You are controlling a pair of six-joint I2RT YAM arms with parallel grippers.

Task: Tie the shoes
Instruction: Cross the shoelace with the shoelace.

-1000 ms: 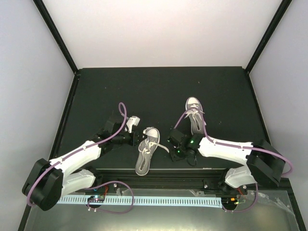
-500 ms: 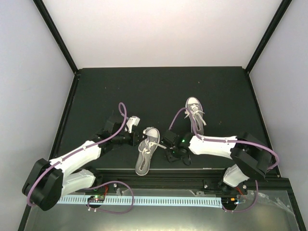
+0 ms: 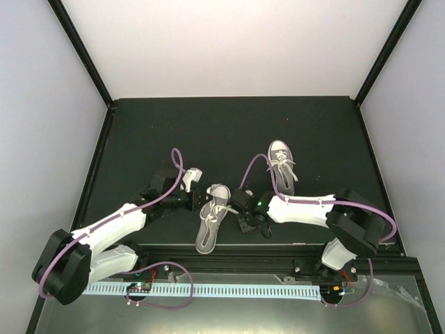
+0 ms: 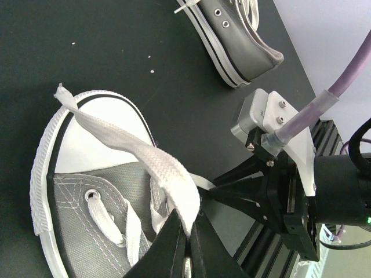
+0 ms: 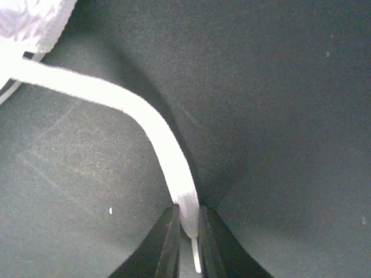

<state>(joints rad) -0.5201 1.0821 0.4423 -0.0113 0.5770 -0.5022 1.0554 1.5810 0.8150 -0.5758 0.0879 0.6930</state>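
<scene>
Two grey canvas sneakers lie on the black table. The near shoe (image 3: 210,221) lies between my grippers; the far shoe (image 3: 281,165) lies beyond the right arm. My left gripper (image 3: 201,202) is at the near shoe's left side, shut on one white lace (image 4: 134,149) that runs over the white toe cap (image 4: 93,145); its tips (image 4: 188,229) pinch the lace. My right gripper (image 3: 241,213) is just right of the near shoe, low over the table. It is shut on the end of the other white lace (image 5: 157,130) at its tips (image 5: 186,219).
The far shoe also shows in the left wrist view (image 4: 240,37), with loose laces. The right gripper's black body (image 4: 272,202) is close beyond the left fingers. The table's front rail (image 3: 229,247) runs just below the near shoe's heel.
My right gripper has moved left, from beside the far shoe's heel to the near shoe's right side. The left arm and both shoes have stayed put.
</scene>
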